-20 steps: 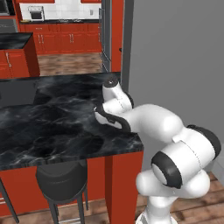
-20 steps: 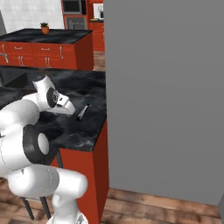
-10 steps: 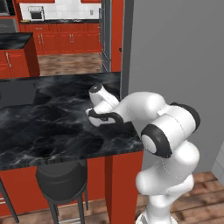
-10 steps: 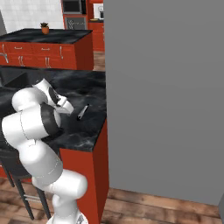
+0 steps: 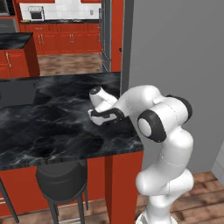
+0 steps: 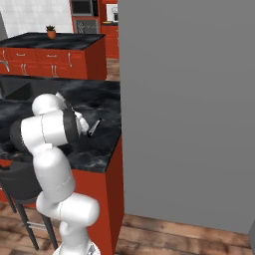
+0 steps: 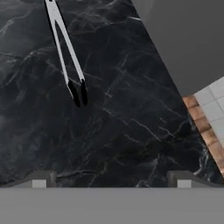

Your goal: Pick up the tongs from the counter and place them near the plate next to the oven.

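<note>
Tongs lie flat on the black marble surface, near the grey wall, ungrasped. My hand hovers beside them, wide open, empty. Pickup not yet done; carry and placement by the plate remain.

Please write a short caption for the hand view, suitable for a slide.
Open gripper hovering over the black marble counter, with the tongs lying untouched ahead.
</note>
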Available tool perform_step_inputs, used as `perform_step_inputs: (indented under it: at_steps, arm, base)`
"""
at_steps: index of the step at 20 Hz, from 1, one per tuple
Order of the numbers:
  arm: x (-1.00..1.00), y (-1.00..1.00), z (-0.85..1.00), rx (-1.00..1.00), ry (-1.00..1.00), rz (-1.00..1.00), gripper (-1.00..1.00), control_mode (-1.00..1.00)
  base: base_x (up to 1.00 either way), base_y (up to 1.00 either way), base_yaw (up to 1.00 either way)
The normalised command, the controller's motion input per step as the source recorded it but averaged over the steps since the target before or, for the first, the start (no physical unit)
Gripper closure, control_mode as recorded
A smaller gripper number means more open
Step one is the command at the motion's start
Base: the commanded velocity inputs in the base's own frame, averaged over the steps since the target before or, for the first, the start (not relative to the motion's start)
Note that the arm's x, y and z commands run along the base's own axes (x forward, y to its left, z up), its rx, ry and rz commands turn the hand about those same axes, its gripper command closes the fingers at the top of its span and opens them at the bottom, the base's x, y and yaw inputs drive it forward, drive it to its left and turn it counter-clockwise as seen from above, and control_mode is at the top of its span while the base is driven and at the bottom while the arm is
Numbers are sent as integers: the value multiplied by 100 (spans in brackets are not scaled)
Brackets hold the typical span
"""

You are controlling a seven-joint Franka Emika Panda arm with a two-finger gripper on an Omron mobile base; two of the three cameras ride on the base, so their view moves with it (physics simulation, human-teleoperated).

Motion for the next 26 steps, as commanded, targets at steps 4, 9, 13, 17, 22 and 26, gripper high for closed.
perform_step_inputs:
  at_steps: [4, 9, 13, 17, 22, 26]
  arm:
    - [16, -12, -39, 0, 0, -17, -100, -100]
    - [41, -27, -5, 7, 0, -10, -100, -100]
    - [44, -12, -1, 7, 0, -3, -100, -100]
    - [31, 1, -22, 0, -4, 0, -100, -100]
    - [25, 11, -36, 0, -5, 0, -100, -100]
    - [26, 14, -36, 0, -7, 0, -100, -100]
  base:
    - [0, 0, 0]
    - [0, 0, 0]
    - [0, 0, 0]
    - [0, 0, 0]
    - [0, 0, 0]
    - [0, 0, 0]
